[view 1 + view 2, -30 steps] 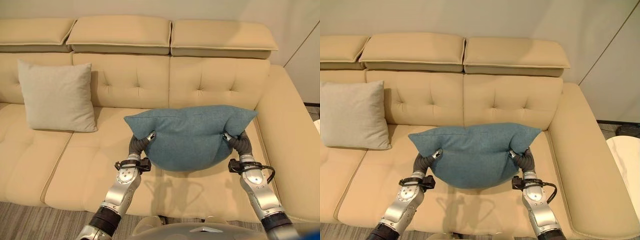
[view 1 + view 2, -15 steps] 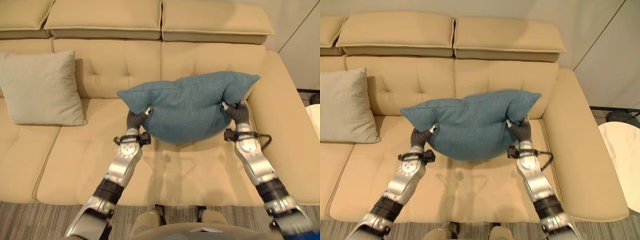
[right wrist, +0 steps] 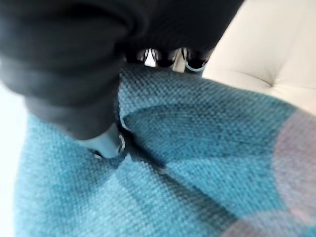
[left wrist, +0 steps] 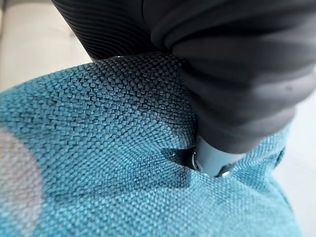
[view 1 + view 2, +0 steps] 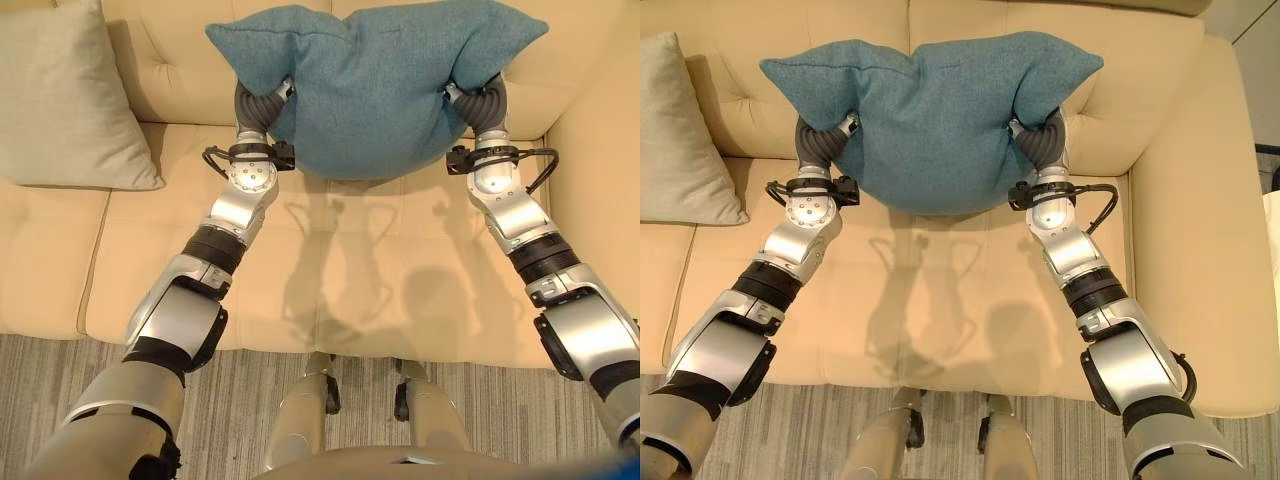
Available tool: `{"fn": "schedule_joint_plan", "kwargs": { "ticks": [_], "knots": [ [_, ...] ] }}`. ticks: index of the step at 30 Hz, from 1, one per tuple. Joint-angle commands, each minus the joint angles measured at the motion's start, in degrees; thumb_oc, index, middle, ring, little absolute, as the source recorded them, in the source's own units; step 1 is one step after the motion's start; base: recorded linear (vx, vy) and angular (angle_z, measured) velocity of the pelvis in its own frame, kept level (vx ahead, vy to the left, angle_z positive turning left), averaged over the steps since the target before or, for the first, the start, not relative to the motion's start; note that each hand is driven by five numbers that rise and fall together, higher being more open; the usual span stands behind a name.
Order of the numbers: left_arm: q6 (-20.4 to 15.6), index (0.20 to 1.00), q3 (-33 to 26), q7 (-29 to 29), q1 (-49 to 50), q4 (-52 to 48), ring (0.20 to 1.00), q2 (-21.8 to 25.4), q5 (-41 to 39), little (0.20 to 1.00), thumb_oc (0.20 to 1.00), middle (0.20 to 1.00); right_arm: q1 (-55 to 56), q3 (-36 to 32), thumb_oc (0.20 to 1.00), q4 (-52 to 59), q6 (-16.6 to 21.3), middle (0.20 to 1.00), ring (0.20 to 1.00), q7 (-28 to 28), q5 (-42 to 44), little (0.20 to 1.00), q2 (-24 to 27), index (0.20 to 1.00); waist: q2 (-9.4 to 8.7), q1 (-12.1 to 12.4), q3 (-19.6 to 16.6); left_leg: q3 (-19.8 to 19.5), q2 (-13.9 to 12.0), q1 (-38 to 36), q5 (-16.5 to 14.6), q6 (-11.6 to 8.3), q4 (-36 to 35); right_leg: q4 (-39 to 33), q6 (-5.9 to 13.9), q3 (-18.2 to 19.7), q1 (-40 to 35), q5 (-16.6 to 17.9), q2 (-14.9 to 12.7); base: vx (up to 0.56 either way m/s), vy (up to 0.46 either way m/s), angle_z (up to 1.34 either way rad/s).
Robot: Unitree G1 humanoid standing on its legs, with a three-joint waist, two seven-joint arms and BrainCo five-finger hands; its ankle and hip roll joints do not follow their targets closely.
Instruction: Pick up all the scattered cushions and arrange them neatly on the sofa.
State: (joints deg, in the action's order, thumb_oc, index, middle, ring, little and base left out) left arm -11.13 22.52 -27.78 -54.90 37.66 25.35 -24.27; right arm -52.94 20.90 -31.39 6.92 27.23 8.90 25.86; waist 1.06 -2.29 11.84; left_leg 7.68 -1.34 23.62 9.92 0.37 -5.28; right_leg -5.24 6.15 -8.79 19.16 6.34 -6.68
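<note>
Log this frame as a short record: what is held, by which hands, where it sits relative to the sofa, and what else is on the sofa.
held item: blue cushion
left hand: pinching the cushion's left edge
right hand: pinching the cushion's right edge
cushion position: lifted above the seat, in front of the backrest, the robot's shadow on the seat below
sofa: beige, tufted backrest
other item: grey cushion leaning upright against the backrest, to the left

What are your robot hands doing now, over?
Left robot hand and right robot hand both pinching the blue cushion, lifted above the sofa. Nothing blocking.
</note>
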Motion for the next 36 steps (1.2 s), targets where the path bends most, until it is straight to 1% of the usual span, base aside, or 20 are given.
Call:
{"fn": "schedule_joint_plan", "kwargs": {
  "ticks": [1, 5, 7, 8, 11, 15, 18, 19, 20, 21, 22, 23, 24, 25, 32, 33, 36],
  "knots": [
    [-6.8, 0.2, 3.9, 1.8, -6.6, -2.5, 0.2, -3.0, 1.2, 0.2, 0.2, 0.2, -3.5, 0.7, 0.2, 4.6, 5.3, 0.2, 0.2, -0.4, -0.5, 0.2, -3.2, 0.2, -0.76, 0.4, -3.0, 0.8, 0.0, -2.2, -4.5, -6.06, 0.3, 0.8, 3.85, 0.7, 0.8, -0.2, -1.2, 0.0, 0.003, 0.04],
    [-6.6, 0.2, 3.5, 1.4, -6.0, -3.7, 0.2, -3.3, 1.7, 0.2, 0.2, 0.2, -2.1, 0.2, 0.2, 5.2, 5.3, 0.2, 0.2, 0.0, -0.7, 0.2, -4.1, 0.2, -0.63, 0.3, -2.6, 0.8, 0.0, -2.6, -4.6, -6.08, 0.3, 0.7, 3.88, 0.5, 0.4, -0.3, -1.3, 0.0, 0.0, 0.0],
    [-6.5, 0.2, 3.2, 0.9, -4.8, -5.8, 0.2, -4.1, 2.8, 0.2, 0.2, 0.2, -0.4, 0.2, 0.2, 5.8, 5.2, 0.2, 0.2, -0.1, -1.3, 0.2, -4.9, 0.2, -0.47, 0.1, -2.3, 0.9, 0.1, -3.1, -4.7, -6.03, 0.3, 0.8, 3.82, 0.5, 0.1, -0.3, -1.5, -0.02, 0.002, 0.0],
    [-6.1, 0.2, 3.1, 0.8, -4.6, -5.8, 0.2, -4.6, 3.1, 0.2, 0.2, 0.2, 0.2, 0.2, 0.2, 6.0, 5.0, 0.2, 0.2, -0.1, -1.6, 0.2, -5.4, 0.2, -0.4, 0.0, -1.7, 1.2, 0.3, -3.1, -4.8, -6.04, 0.3, 0.9, 3.86, 0.5, 0.2, -0.2, -1.6, 0.0, 0.0, 0.0],
    [-6.0, 0.2, 3.1, 0.8, -4.4, -5.6, 0.2, -5.2, 2.7, 0.2, 0.2, 0.2, 0.7, 0.2, 0.2, 5.9, 4.8, 0.2, 0.2, 0.0, -1.5, 0.2, -5.7, 0.2, -0.35, 0.0, -1.6, 1.3, 0.2, -2.9, -4.7, -6.08, 0.3, 0.9, 3.82, 0.3, 0.4, 0.0, -1.7, -0.01, -0.006, 0.0],
    [-5.9, 0.2, 1.8, 1.0, -0.4, -8.1, 0.2, -7.1, 2.5, 0.2, 0.2, 0.2, 3.3, -0.8, 0.2, 6.3, 4.4, 0.2, 0.2, 0.4, -2.7, 0.2, -6.7, 0.2, -0.06, 0.2, -0.2, 1.4, 0.1, -2.3, -4.4, -6.2, 0.3, 0.9, 3.68, 0.1, 1.0, 0.1, -1.7, 0.0, 0.0, 0.0],
    [-5.2, 0.2, 1.6, 0.9, 0.5, -5.9, 0.2, -6.9, 3.2, 0.2, 0.2, 0.2, 2.8, -1.0, 0.2, 5.4, 4.4, 0.2, 0.2, 0.8, -3.5, 0.2, -6.6, 0.2, -0.24, 0.1, 0.1, 1.4, 0.1, -0.9, -3.9, -6.32, 0.3, 0.9, 3.7, 0.1, 2.4, 0.5, -1.6, -0.01, -0.013, 0.03],
    [-5.2, 0.2, 1.6, 0.9, 0.5, -5.9, 0.2, -6.9, 3.2, 0.2, 0.2, 0.2, 2.9, -1.0, 0.2, 5.4, 4.4, 0.2, 0.2, 0.8, -3.5, 0.2, -6.6, 0.2, -0.22, 0.2, 0.1, 1.4, 0.0, -1.1, -4.2, -6.37, 0.3, 0.9, 3.73, 0.1, 2.2, 0.2, -1.5, 0.0, 0.0, 0.0],
    [-5.1, 0.642, 1.4, 0.8, 0.4, -4.6, 0.642, -6.8, 2.9, 0.642, 0.642, 0.642, 2.3, -0.9, 0.2, 5.2, 4.2, 0.2, 0.2, 1.1, -3.8, 0.2, -6.5, 0.2, -0.33, 0.2, 0.1, 1.3, -0.1, -0.5, -4.1, -6.46, 0.3, 0.9, 3.69, 0.0, 2.8, 0.3, -1.5, 0.0, 0.0, 0.0],
    [-5.1, 1.0, 1.2, 0.7, 0.4, -4.0, 1.0, -6.9, 2.6, 1.0, 1.0, 1.0, 2.0, -0.9, 0.2, 5.0, 4.1, 0.2, 0.2, 1.4, -4.0, 0.2, -6.5, 0.2, -0.33, 0.2, 0.1, 1.3, -0.1, -0.2, -4.0, -6.52, 0.3, 0.9, 3.66, -0.1, 3.1, 0.4, -1.5, 0.01, -0.04, -0.01],
    [-4.9, 1.0, 1.1, 0.5, 0.1, -2.4, 1.0, -7.0, 2.2, 1.0, 1.0, 1.0, 1.2, -1.0, 0.46, 4.4, 3.7, 0.46, 0.46, 2.2, -4.8, 0.46, -6.2, 0.46, -0.44, 0.2, 0.1, 1.2, -0.2, 0.3, -3.8, -6.61, 0.3, 0.9, 3.67, -0.3, 3.6, 0.4, -1.5, 0.0, 0.0, 0.0],
    [-4.8, 1.0, 1.0, 0.3, -0.4, -1.5, 1.0, -6.9, 2.1, 1.0, 1.0, 1.0, 0.4, -0.9, 0.655, 3.9, 3.5, 0.655, 0.655, 2.9, -5.5, 0.655, -6.0, 0.655, -0.47, 0.2, 0.1, 1.0, -0.2, 0.6, -3.7, -6.66, 0.3, 0.9, 3.67, -0.2, 3.9, 0.4, -1.3, 0.01, -0.026, 0.03],
    [-4.7, 1.0, 0.9, 0.2, -0.9, -0.9, 1.0, -6.7, 2.1, 1.0, 1.0, 1.0, -0.3, -0.8, 0.959, 3.3, 3.2, 0.959, 0.959, 3.4, -6.2, 0.959, -5.8, 0.959, -0.52, 0.3, 0.0, 0.9, -0.1, 0.8, -3.7, -6.7, 0.3, 0.9, 3.68, -0.3, 4.0, 0.4, -1.3, 0.02, -0.019, 0.06],
    [-4.6, 1.0, 0.8, -0.1, -1.9, 0.1, 1.0, -6.1, 2.4, 1.0, 1.0, 1.0, -2.4, -0.2, 1.0, 2.1, 2.4, 1.0, 1.0, 4.3, -7.8, 1.0, -4.8, 1.0, -0.63, 0.4, -0.3, 0.7, -0.2, 1.1, -3.6, -6.73, 0.3, 0.9, 3.7, -0.4, 4.3, 0.5, -1.3, 0.03, -0.023, 0.07],
    [-3.7, 1.0, 1.6, -1.0, -9.7, 6.4, 1.0, -1.6, 3.2, 1.0, 1.0, 1.0, -12.6, 2.8, 1.0, -4.5, -0.3, 1.0, 1.0, 6.5, -11.1, 1.0, 0.6, 1.0, -1.07, 0.9, -1.1, 0.1, -0.1, 1.5, -3.5, -6.96, 0.3, 0.9, 3.94, -0.7, 4.5, 0.4, -1.2, 0.01, -0.01, 0.02],
    [-3.1, 1.0, 2.4, -0.8, -12.3, 8.8, 1.0, -0.2, 3.4, 1.0, 1.0, 1.0, -16.1, 5.0, 1.0, -7.1, -1.9, 1.0, 1.0, 6.3, -12.0, 1.0, 2.7, 1.0, -1.26, 1.1, -1.6, -0.1, -0.1, 1.2, -3.6, -7.05, 0.3, 0.8, 4.01, -0.9, 4.3, 0.3, -1.1, 0.03, -0.018, 0.04],
    [-2.9, 1.0, 2.9, -0.5, -14.7, 11.4, 1.0, 0.8, 2.5, 1.0, 1.0, 1.0, -19.9, 7.8, 1.0, -11.5, -3.5, 1.0, 1.0, 5.8, -12.1, 1.0, 5.0, 1.0, -1.51, 1.4, -2.2, -0.2, -0.1, 0.7, -3.7, -7.19, 0.3, 0.7, 4.07, -1.1, 3.7, 0.2, -1.0, 0.03, -0.023, 0.08]
  ]
}}
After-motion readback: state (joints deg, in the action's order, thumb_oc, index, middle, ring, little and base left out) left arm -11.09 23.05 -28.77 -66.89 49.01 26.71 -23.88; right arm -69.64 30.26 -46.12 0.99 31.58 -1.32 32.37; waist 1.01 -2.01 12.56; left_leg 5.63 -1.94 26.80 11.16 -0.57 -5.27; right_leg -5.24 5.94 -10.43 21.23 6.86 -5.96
